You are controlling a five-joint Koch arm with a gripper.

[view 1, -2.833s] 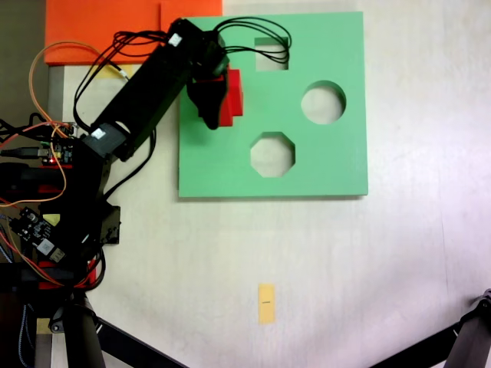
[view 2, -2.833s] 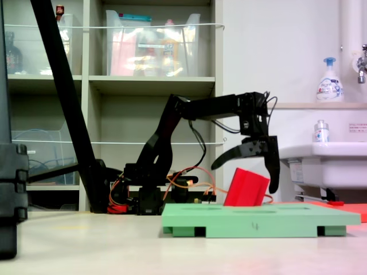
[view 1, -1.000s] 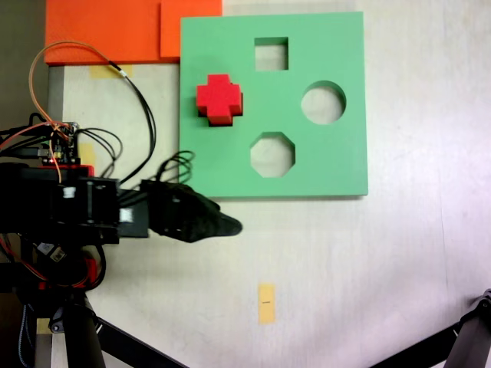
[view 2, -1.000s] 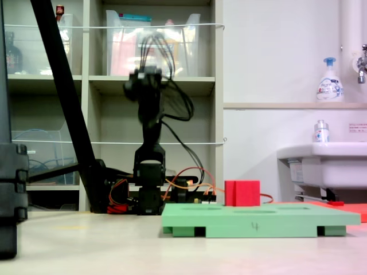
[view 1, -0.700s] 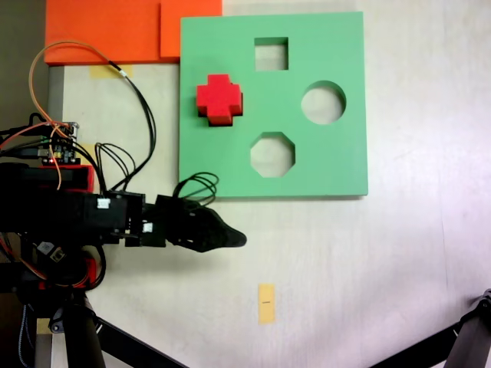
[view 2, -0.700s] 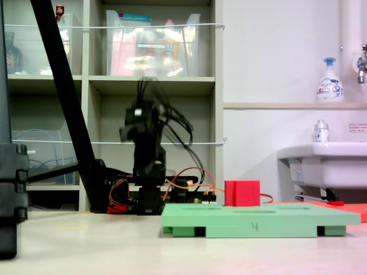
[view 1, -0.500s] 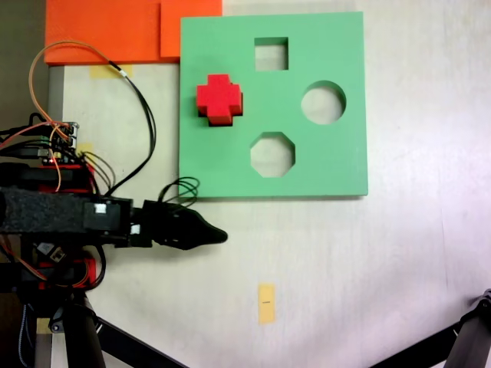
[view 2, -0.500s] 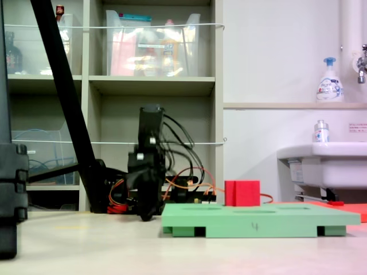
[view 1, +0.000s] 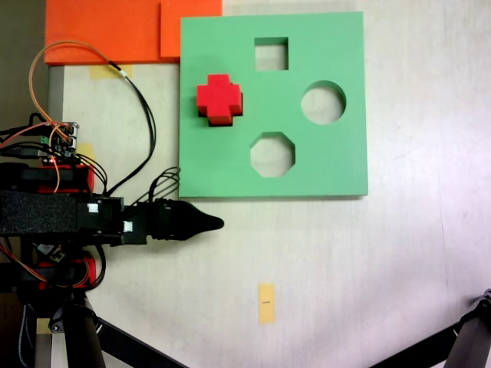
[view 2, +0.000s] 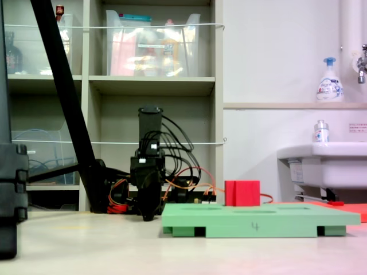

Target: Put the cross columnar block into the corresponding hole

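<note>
The arm has swung off the board; its fingers (view 1: 213,223) look closed, holding nothing.

We see green board (view 1: 337,153) as matt foam, soft-edged, no shine. Red cross block (view 1: 219,98) same matt foam look, brighter colour. Orange sheets (view 1: 115,31), upper left of frame, matt, foam-like. Tabletop (view 1: 399,268) pale, smooth, faint sheen. Arm (view 1: 54,215) black matt plastic; gripper (view 1: 207,224) same finish. Wires (view 1: 134,107) smooth, slightly glossy. Soap bottle (view 2: 330,80), upper right, glossy plastic. Shelf bins (view 2: 152,48) clear plastic.
</note>
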